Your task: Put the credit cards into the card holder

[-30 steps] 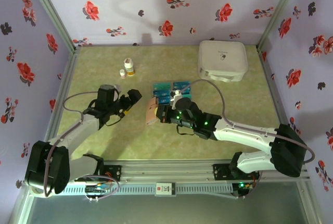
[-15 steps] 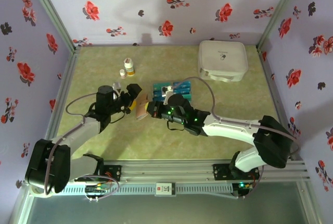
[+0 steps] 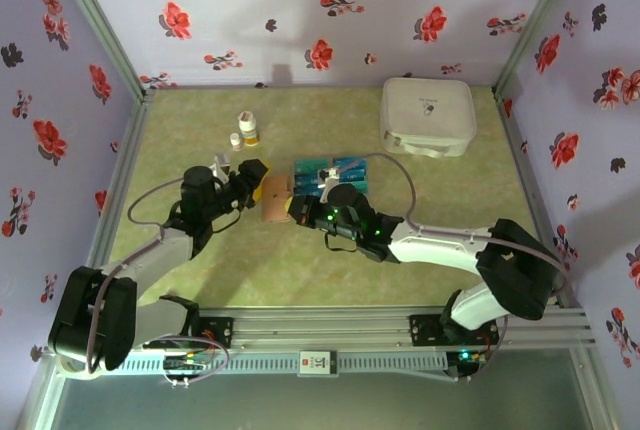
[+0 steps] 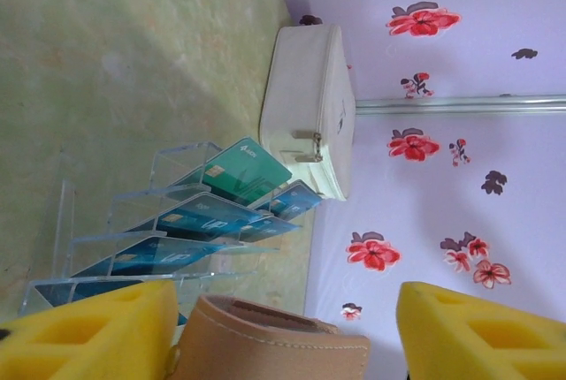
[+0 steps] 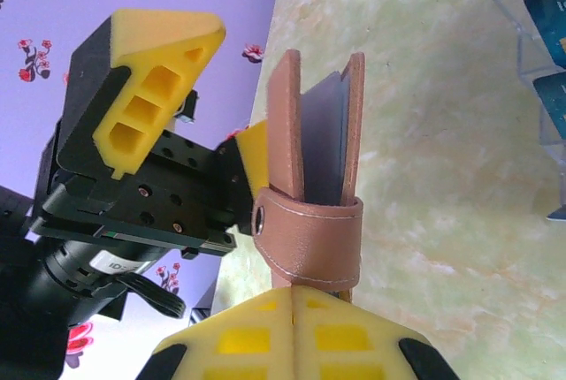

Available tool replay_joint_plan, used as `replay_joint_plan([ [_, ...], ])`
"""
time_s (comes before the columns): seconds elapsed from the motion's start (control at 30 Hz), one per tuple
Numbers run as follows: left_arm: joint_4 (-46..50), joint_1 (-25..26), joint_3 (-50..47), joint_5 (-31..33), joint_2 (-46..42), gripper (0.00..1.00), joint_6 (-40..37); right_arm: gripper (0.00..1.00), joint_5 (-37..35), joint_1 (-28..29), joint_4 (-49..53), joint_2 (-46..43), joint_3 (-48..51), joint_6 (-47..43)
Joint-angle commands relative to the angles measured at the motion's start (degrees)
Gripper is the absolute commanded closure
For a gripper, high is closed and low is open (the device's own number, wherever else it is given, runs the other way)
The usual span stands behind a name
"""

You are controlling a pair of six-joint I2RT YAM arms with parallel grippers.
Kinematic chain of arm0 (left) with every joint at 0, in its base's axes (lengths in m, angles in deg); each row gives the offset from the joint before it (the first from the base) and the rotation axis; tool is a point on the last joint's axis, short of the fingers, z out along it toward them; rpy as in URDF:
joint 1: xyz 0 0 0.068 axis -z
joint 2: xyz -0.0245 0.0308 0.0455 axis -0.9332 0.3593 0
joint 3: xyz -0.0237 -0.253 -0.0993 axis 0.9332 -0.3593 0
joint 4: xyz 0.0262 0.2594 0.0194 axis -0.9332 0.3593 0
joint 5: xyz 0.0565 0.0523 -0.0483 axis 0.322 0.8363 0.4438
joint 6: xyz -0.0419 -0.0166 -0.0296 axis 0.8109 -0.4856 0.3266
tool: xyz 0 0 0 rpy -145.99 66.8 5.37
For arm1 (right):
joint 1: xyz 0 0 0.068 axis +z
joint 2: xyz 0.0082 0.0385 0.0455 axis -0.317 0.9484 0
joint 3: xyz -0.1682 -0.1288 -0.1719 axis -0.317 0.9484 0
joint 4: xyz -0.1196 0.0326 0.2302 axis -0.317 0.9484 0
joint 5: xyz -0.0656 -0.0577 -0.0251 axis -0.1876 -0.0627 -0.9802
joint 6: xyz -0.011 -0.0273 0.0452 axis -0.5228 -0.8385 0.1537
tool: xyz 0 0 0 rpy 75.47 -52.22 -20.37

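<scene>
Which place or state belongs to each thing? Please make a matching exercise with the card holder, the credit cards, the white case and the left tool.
1 card holder
2 credit cards
3 white case
4 left tool

A in the clear stand
B far right of the table
C open
D gripped by the right tool

Pairs: 1-D, 2-A, 3-B, 4-C

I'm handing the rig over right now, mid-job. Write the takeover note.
Right gripper: shut on the card holder, gripping its strapped end, flaps gaping.
Left gripper: open, one finger on each side of the holder.
Credit cards: those in view stand in the clear stand beside the grippers.
Done: holder in hand.
Left: move the cards into it. I cannot tell whether the dark inside of the holder is already a card.
</scene>
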Motion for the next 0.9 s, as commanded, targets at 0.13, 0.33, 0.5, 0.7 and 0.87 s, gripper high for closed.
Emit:
replay_joint_plan([
  [0.13, -3.9, 0.2, -1.1, -2.2, -1.2, 0.45, 0.3, 1.0, -1.2, -1.1, -3.2, 1.6, 1.3, 1.4],
  [0.33, -4.2, 0.2, -1.7, -2.6, -1.2, 0.48, -0.2, 1.0, -1.1, -1.4, -3.9, 2.1, 1.4, 1.8],
  [0.5, -4.1, 0.2, -2.1, -3.4, -0.9, 0.58, -1.1, 1.0, -0.9, -1.6, -4.1, 2.5, 1.3, 1.9],
  [0.7, -3.7, 0.2, -2.3, -4.6, 0.1, 0.64, -2.6, 1.0, -0.5, -1.6, -4.5, 3.1, 1.2, 2.1],
  [0.87, -2.6, 0.3, -2.1, -5.7, 0.9, 0.66, -4.4, 1.0, -0.2, -1.6, -4.8, 3.8, 0.9, 2.2],
])
